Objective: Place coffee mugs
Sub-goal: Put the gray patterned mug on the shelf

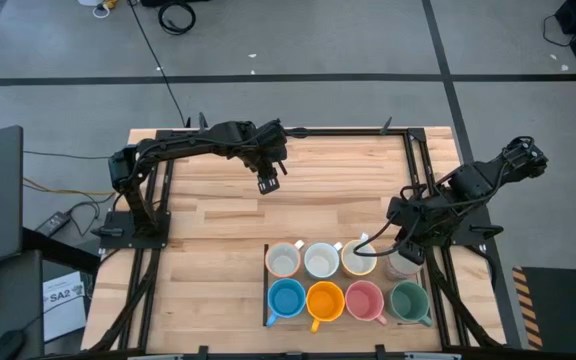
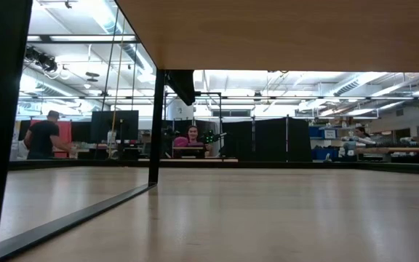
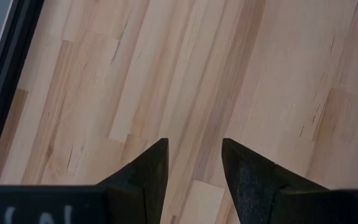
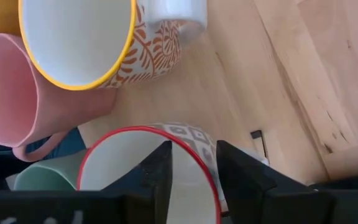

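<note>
I read only one marking from above: "SA2" printed on a white sheet (image 1: 60,297) lying on the floor beside my table's left frame; its smaller print is illegible.

Matt pale wood table (image 1: 218,250), glossy glazed mugs (image 1: 348,280)

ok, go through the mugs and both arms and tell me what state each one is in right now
Blue mug: upright, front row.
Orange mug: upright, front row.
Pink mug: upright, front row.
Green mug: upright, front row.
Three pale mugs: upright, back row.
Red-rimmed mug: upright, its wall below the right gripper's fingers.
Left gripper: open, empty, over bare table.
</note>
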